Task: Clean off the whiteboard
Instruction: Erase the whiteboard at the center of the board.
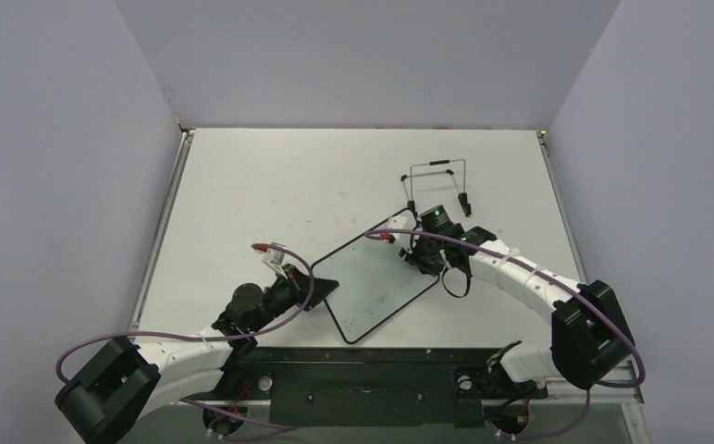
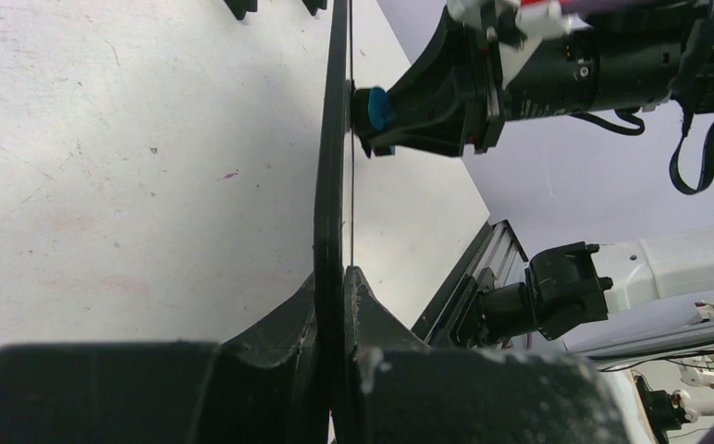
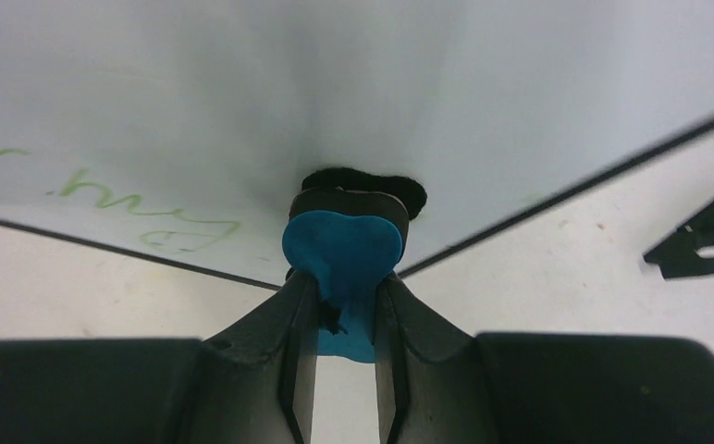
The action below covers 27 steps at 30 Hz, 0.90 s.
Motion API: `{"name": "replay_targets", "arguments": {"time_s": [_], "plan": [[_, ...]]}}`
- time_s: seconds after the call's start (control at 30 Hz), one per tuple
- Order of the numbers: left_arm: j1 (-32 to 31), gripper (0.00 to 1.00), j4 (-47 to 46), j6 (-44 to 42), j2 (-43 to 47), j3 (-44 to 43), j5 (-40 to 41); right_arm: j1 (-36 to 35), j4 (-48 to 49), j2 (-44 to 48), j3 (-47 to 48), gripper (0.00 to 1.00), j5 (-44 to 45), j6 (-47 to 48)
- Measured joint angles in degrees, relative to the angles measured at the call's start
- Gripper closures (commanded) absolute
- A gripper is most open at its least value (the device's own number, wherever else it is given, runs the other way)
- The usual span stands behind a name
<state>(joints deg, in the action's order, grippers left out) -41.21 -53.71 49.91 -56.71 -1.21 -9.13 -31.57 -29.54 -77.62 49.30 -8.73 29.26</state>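
The whiteboard (image 1: 372, 282) lies slanted near the table's front, held up off the surface. My left gripper (image 1: 322, 290) is shut on its left corner; in the left wrist view the board's black frame (image 2: 332, 185) runs edge-on between the jaws of that gripper (image 2: 344, 277). My right gripper (image 1: 424, 258) is shut on a blue eraser (image 3: 342, 245), whose black felt (image 3: 364, 183) presses on the white face (image 3: 242, 83) near the board's right edge. Faint green handwriting (image 3: 141, 211) shows left of the eraser. From the left wrist the eraser (image 2: 380, 109) touches the board's face.
A wire stand (image 1: 437, 181) with black feet sits on the table (image 1: 270, 194) behind the board. One black foot (image 3: 695, 248) shows at the right wrist view's right. Grey walls close in three sides. A metal rail (image 1: 363, 356) runs along the near edge.
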Motion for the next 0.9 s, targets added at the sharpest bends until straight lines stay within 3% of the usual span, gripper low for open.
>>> {"name": "replay_targets", "arguments": {"time_s": [0.17,0.53,0.9], "plan": [[0.0,1.0,1.0,0.3,0.8,0.0,0.4,-3.7,-1.8,-1.1,0.0,1.0,-0.6,1.6],[0.0,1.0,2.1,0.3,1.8,0.0,1.2,0.6,-0.3,-4.0,0.4,1.0,8.3,-1.0],[0.0,1.0,3.0,0.1,2.8,0.0,1.7,-4.0,-4.9,-4.1,1.0,1.0,-0.1,2.8]]}}
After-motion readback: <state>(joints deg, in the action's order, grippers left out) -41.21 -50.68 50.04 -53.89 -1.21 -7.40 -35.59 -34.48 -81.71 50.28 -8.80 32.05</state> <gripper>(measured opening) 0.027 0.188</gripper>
